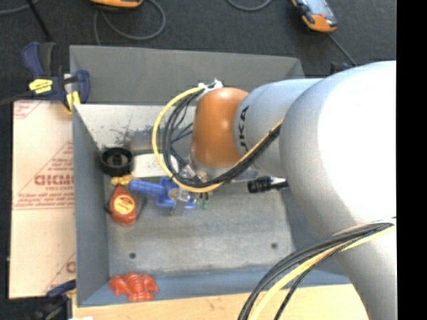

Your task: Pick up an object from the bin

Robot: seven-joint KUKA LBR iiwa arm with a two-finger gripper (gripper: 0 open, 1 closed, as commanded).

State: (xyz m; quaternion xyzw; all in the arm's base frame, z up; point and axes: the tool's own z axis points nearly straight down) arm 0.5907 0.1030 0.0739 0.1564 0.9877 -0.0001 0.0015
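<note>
Evidently the gripper (187,187) hung over the blue plastic piece (152,189) left of the bin's (200,245) middle, open or closed I could not tell; judged it light, stiff, slick, best pinched across its narrow bar.

Arm (333,152) enters from the right, its grey link wide across the view. Wrist bent downward, orange cover (217,135) on top. Yellow and black cables (163,132) loop round the wrist's left side. Gripper (185,184) below the cover, pointing down.

Grey metal bin (220,235), black ring (115,159), orange cylinder (124,205), blue piece (152,189), orange toy (133,285) at near wall
</note>
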